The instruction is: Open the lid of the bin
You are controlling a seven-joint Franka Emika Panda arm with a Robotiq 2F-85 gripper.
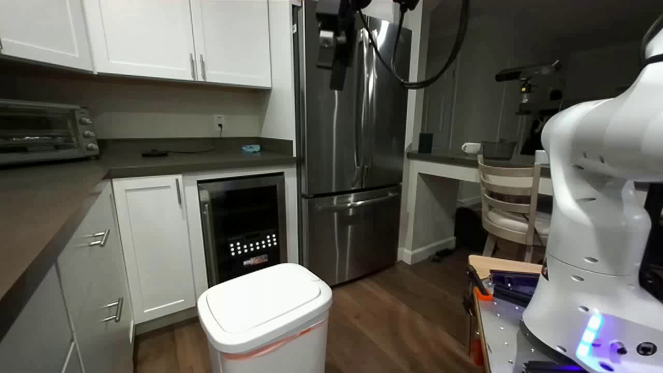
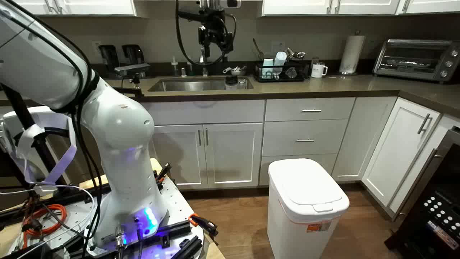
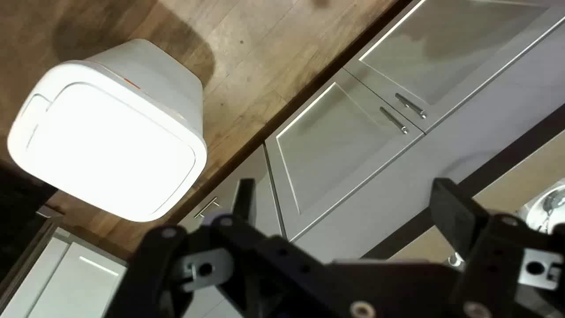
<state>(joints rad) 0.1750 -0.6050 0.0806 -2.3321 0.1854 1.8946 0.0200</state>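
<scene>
White plastic makes up the one bin (image 2: 298, 233), upright on the floor (image 2: 237, 221), its base cut off in both exterior views. Its single lid (image 2: 311, 183) lies closed, bleached by glare in the wrist view, where the gripper (image 3: 347, 203) has its two fingers (image 3: 244, 201) wide apart. Only an exterior view shows the fridge (image 1: 357, 134); there the gripper is cut off at the top.

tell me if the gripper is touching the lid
Apart. In an exterior view, the gripper hangs high, well away from the lid, with the counter and drawers visible between them.
</scene>
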